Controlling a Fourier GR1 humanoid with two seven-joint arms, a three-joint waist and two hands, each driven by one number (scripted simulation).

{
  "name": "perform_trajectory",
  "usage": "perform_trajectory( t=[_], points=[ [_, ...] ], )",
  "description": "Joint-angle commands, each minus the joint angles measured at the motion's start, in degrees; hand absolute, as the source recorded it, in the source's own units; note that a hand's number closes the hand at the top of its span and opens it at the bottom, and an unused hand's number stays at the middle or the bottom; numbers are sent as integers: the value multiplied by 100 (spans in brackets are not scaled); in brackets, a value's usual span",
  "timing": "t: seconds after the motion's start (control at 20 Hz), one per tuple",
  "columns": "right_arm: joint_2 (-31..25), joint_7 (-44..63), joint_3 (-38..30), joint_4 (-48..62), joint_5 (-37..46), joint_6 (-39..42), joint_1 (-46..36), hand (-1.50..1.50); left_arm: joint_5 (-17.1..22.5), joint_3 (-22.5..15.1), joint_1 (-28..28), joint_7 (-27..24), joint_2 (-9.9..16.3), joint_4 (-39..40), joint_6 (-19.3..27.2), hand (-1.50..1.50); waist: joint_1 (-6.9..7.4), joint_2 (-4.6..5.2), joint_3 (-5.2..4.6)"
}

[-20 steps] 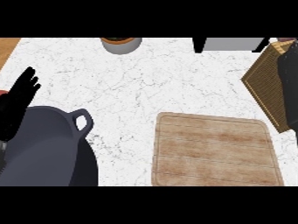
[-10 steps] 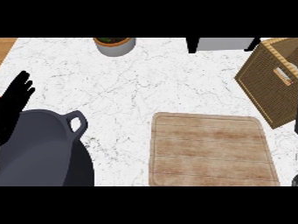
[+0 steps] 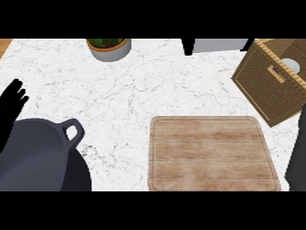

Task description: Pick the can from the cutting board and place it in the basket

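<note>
head view — can (image 3: 288,65) now in basket (image 3: 274,85), seemingly

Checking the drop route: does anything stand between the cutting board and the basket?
Nothing visible does: only bare counter lies between the cutting board and the basket. The board is empty, and a pale round thing shows inside the basket.
</note>
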Motion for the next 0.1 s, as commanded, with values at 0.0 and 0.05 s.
perform_trajectory(
  t=[0.0,0.05],
  points=[
    [363,-22,382,-1360,-466,890,925,-150,34,-73,208,-109,-292,240,14,0,-82,68,-123],
    [367,35,455,-1598,-561,995,1171,-150,102,-130,68,56,-371,148,45,0,-82,91,-118]
  ],
)
